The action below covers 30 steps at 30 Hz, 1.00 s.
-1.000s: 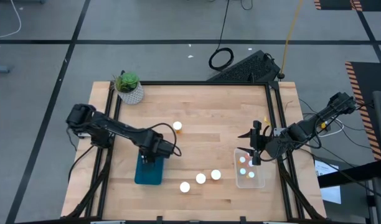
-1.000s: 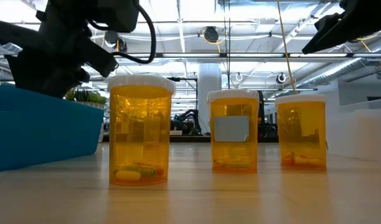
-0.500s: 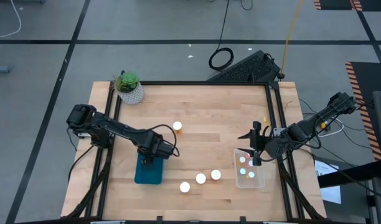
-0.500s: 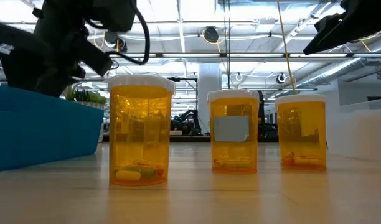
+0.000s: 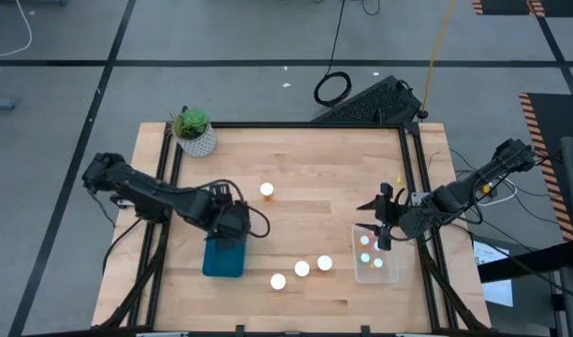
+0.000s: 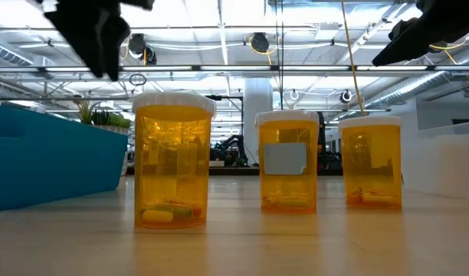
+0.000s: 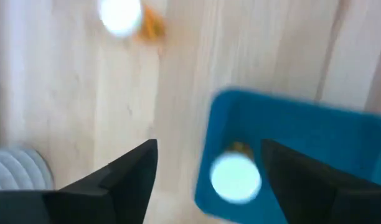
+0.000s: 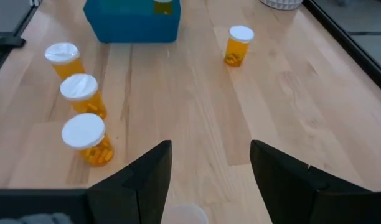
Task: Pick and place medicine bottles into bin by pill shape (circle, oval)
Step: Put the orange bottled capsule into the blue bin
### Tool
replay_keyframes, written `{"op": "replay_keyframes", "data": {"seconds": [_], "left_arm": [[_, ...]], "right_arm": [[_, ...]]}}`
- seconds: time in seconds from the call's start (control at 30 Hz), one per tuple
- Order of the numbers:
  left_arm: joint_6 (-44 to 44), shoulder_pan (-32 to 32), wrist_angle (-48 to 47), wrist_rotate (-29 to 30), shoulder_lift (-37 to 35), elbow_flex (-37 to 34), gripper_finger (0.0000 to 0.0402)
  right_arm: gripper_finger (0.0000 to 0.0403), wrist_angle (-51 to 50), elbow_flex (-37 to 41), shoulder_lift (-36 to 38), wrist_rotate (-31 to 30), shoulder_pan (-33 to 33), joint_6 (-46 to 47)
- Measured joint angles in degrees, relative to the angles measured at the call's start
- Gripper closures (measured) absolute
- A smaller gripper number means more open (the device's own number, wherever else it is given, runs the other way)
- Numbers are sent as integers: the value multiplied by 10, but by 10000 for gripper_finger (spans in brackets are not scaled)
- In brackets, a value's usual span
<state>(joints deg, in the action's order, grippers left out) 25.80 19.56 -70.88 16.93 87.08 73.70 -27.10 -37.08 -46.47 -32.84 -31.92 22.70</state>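
Three medicine bottles (image 5: pixel 302 269), orange with white caps, stand upright in a row near the table's front edge, and a fourth (image 5: pixel 267 191) stands alone mid-table. A blue bin (image 5: pixel 223 259) holds one bottle (image 7: pixel 235 177). My left gripper (image 5: pixel 228 229) hangs open above that bin, its fingers (image 7: pixel 125 174) touching nothing. A clear bin (image 5: pixel 391 271) at the right holds several bottles (image 5: pixel 365 241). My right gripper (image 5: pixel 369 215) hovers open over the clear bin's far end, touching nothing. The low view shows the row of three (image 6: pixel 173 161) from the side.
A green plant in a white pot (image 5: pixel 194 131) stands at the table's far left corner. A black frame rail (image 5: pixel 406 168) runs along the table's edges. Bare wood lies between the lone bottle and the clear bin.
My left gripper has risen from just over the blue bin to well above it, and has shifted slightly toward the table's middle. The bottles and my right gripper have kept still.
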Motion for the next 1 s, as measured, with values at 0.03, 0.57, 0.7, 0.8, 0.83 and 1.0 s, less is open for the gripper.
{"op": "replay_keyframes", "data": {"seconds": [0.03,0.57,0.7,0.8,0.83,1.0], "left_arm": [[-8,1,16,17,-10,-3,121],[-151,-78,220,86,-51,-20,142],[-139,-117,229,63,-43,-32,138],[-143,-142,267,39,-46,-53,123],[-150,-149,272,34,-46,-63,114],[-191,-200,353,1,-47,-124,57]], "right_arm": [[191,5,0,-2,0,0,0],[191,112,0,-65,-17,23,-59],[191,119,0,-96,-16,41,-85],[191,122,0,-120,-16,57,-101],[191,124,0,-129,-16,64,-106],[191,125,0,-151,-15,95,-144]]}}
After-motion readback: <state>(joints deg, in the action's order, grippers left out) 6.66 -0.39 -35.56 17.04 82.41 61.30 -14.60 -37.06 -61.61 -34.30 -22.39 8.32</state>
